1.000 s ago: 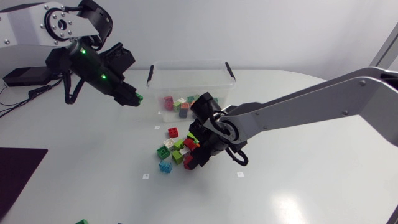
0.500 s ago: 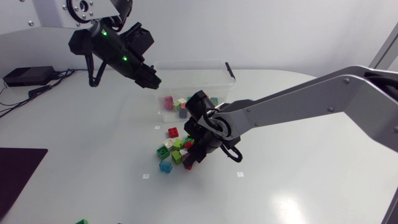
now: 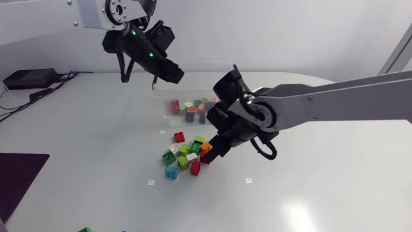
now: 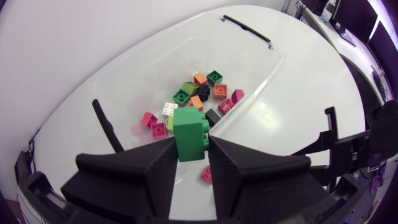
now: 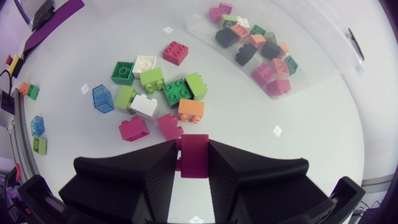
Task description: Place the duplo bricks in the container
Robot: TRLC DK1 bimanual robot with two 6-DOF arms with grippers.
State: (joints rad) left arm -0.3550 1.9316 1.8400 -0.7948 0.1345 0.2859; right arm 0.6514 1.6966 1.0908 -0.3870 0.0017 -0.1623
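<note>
A clear plastic container (image 3: 162,106) (image 4: 255,62) (image 5: 323,59) stands at the back of the table with several duplo bricks (image 3: 193,109) inside. Above its front left corner hangs my left gripper (image 3: 175,75) (image 4: 191,158), shut on a green brick (image 4: 189,130). In front of the container lies a loose pile of coloured bricks (image 3: 183,154) (image 5: 155,93). At the pile's right edge my right gripper (image 3: 210,153) (image 5: 194,165) is shut on a dark red brick (image 5: 194,155), just over the table.
A translucent blue brick (image 3: 170,172) and a red one (image 3: 195,169) lie at the pile's front. A dark mat (image 3: 16,174) covers the left front corner. A black box (image 3: 26,78) sits at the far left. One green brick (image 3: 85,229) lies at the front edge.
My left arm has swung right with the green brick, from left of the container to above it. My right gripper has shut on the dark red brick and lifted it.
</note>
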